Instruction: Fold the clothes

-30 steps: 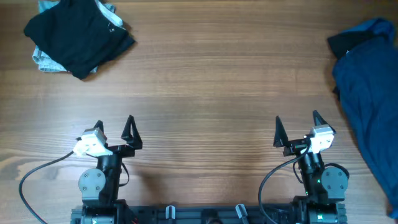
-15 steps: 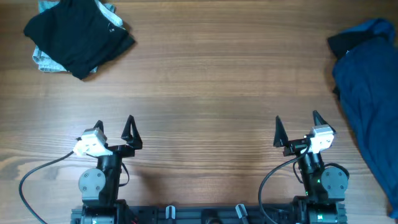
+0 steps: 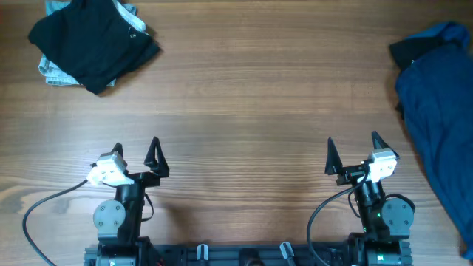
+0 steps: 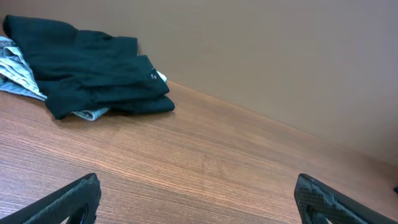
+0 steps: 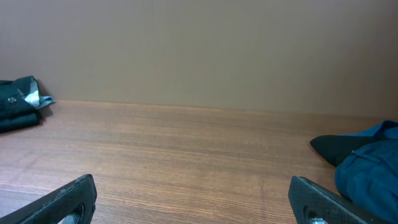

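both arms sit at the near edge of the brown wooden bench (image 3: 251, 96). the left end effector (image 3: 135, 151) and the right end effector (image 3: 353, 148) each have their fingers spread wide and hold nothing. the crumpled dark blue cloth garment (image 3: 436, 111) lies along the bench's right edge, ahead and to the right of the right end effector. its long axis runs from far to near, so the right arm is plainly nearer. the overhead view shows that stretch running out of frame, while the right wrist view catches only its corner. all three views show the folded black garment (image 4: 87, 68), far left, lying in layers on a pale grey-blue cloth (image 4: 18, 78).
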